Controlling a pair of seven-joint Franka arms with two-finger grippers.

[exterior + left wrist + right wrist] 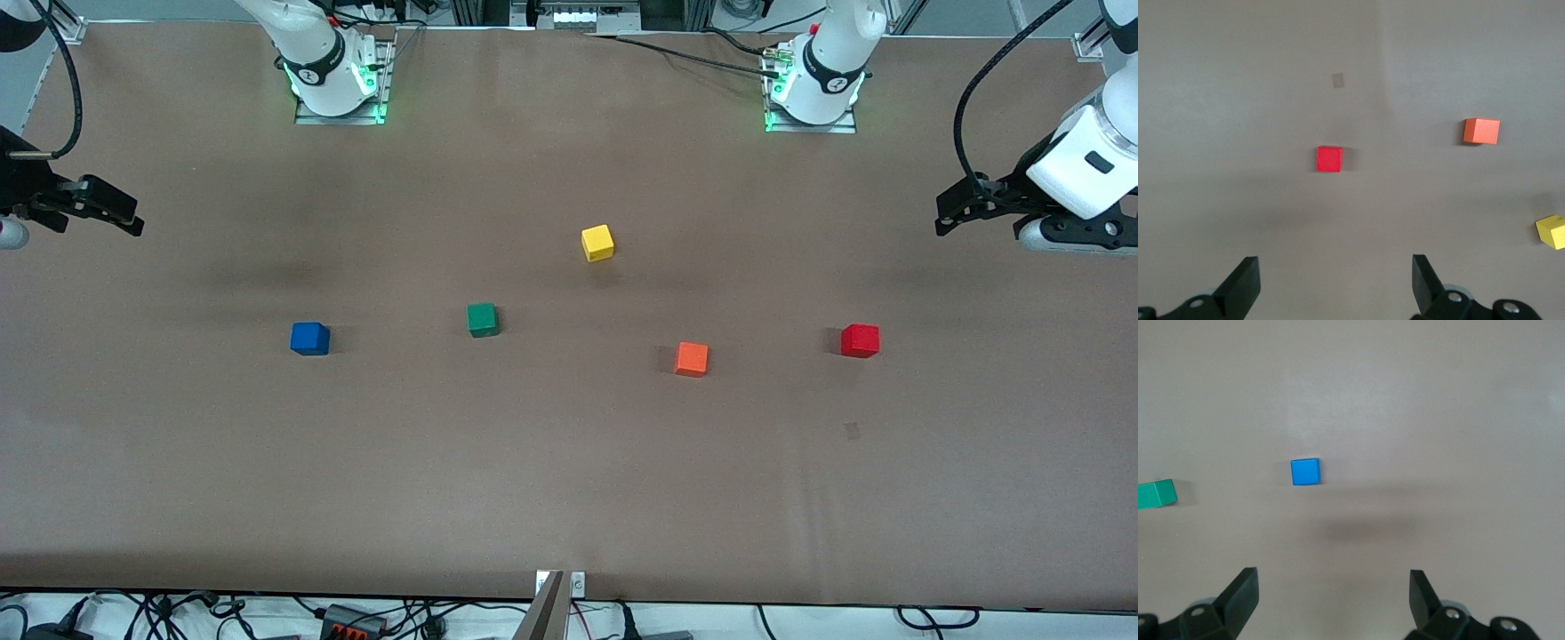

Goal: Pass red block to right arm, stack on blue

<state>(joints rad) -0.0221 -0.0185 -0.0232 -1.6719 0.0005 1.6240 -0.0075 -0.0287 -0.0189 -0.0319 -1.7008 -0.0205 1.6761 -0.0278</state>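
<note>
The red block (861, 340) (1329, 159) sits on the brown table toward the left arm's end. The blue cube (309, 339) (1305, 471) sits toward the right arm's end, about as near the front camera as the red one. My left gripper (944, 219) (1336, 280) hangs open in the air at its end of the table, apart from the red block, with nothing between its fingers. My right gripper (135, 222) (1333, 597) hangs open at its own end, apart from the blue cube, holding nothing.
A green cube (482, 319) (1157, 494), a yellow cube (597, 243) (1551, 231) and an orange cube (691, 358) (1481, 131) lie between the red and blue ones. A small tape mark (852, 431) lies nearer the front camera than the red block.
</note>
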